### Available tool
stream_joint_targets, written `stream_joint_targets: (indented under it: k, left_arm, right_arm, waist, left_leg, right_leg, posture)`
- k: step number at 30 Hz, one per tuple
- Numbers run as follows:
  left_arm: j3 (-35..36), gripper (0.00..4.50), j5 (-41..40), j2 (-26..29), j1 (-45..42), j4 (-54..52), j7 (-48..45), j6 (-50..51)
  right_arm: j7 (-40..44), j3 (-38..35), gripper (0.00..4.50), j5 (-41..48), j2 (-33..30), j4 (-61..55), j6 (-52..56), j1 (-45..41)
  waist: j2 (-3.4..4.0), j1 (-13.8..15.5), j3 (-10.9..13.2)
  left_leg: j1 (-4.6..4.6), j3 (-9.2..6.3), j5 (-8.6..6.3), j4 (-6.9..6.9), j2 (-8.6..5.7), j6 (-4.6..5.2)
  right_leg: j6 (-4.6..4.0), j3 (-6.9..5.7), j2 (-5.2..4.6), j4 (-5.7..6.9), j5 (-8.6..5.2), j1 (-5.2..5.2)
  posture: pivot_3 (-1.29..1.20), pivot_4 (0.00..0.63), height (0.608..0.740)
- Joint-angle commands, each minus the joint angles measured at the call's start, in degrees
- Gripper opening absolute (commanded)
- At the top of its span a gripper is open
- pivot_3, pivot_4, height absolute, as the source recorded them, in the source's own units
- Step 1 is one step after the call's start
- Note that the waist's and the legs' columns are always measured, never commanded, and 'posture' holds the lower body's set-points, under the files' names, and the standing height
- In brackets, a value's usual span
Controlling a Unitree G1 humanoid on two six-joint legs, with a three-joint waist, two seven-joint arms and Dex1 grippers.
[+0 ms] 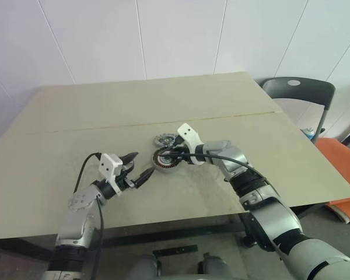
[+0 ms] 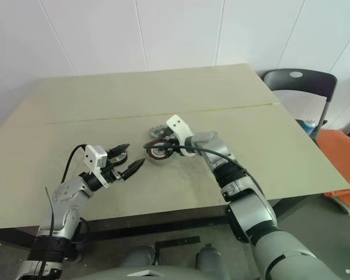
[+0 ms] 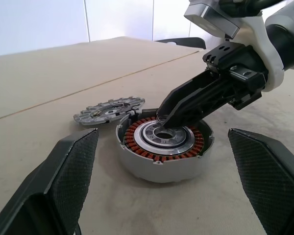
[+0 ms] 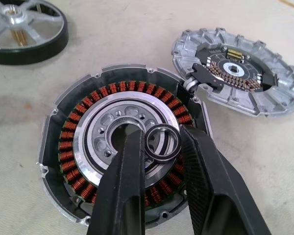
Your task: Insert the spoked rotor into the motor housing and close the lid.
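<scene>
The motor housing (image 4: pixel 71 147) lies open on the table, a copper-red ring of windings around its pale centre. Its grey ribbed lid (image 4: pixel 245 78) lies flat beside it, joined at the rim. The spoked rotor (image 4: pixel 24 29) rests apart on the table to the left of the housing. My right gripper (image 4: pixel 161 139) hangs over the housing's centre, shut on a small black ring (image 4: pixel 162 127) held on edge just above the central hole. My left gripper (image 1: pixel 142 163) stands open a short way from the housing, level with it and pointing at it, holding nothing.
The beige table (image 1: pixel 105 105) has a seam running across it behind the parts. A dark chair (image 1: pixel 297 87) stands off the far right corner, and something orange (image 1: pixel 344 169) lies on the floor past the right edge.
</scene>
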Motion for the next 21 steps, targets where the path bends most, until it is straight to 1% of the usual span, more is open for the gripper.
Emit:
stream_joint_targets:
  k: [1,6,8,21]
  left_arm:
    - [-0.2,4.5,0.2,0.0,-1.1,-0.9,-0.1,-1.0]
    - [-0.6,4.5,0.4,0.0,-1.5,-0.7,0.0,-0.6]
    - [-0.8,4.5,0.4,-0.1,-1.6,-0.8,0.1,-0.5]
    - [-1.1,4.5,0.0,0.2,-1.4,-1.3,0.2,-0.3]
  right_arm:
    - [1.5,-1.3,0.67,2.0,0.5,-2.5,2.0,-0.3]
    - [5.0,-1.4,0.67,4.4,0.4,-7.1,2.2,0.9]
    - [5.7,-0.7,0.67,4.1,0.0,-8.6,1.5,1.6]
    - [3.2,0.7,0.67,1.2,0.3,-6.6,-1.7,1.7]
  waist:
    - [0.0,0.0,0.0]
    - [0.01,-0.1,0.0]
    - [0.01,-0.1,0.0]
    - [0.01,-0.1,0.0]
  left_leg:
    - [-0.01,0.0,0.0,-0.02,0.0,0.0]
    - [-0.07,0.0,0.0,-0.05,0.0,0.0]
    - [-0.11,0.0,0.0,-0.04,0.0,0.0]
    - [-0.14,0.01,0.0,-0.04,0.01,0.0]
  right_leg:
    - [0.01,0.0,0.0,0.0,0.0,-0.01]
    - [0.01,0.0,0.0,0.0,0.01,-0.07]
    - [0.02,0.0,0.0,0.0,0.01,-0.1]
    - [0.02,0.0,0.0,0.0,0.01,-0.15]
  posture:
    - [0.0,0.0,0.74]
    - [0.0,0.0,0.74]
    - [0.0,0.0,0.74]
    - [0.0,0.0,0.74]
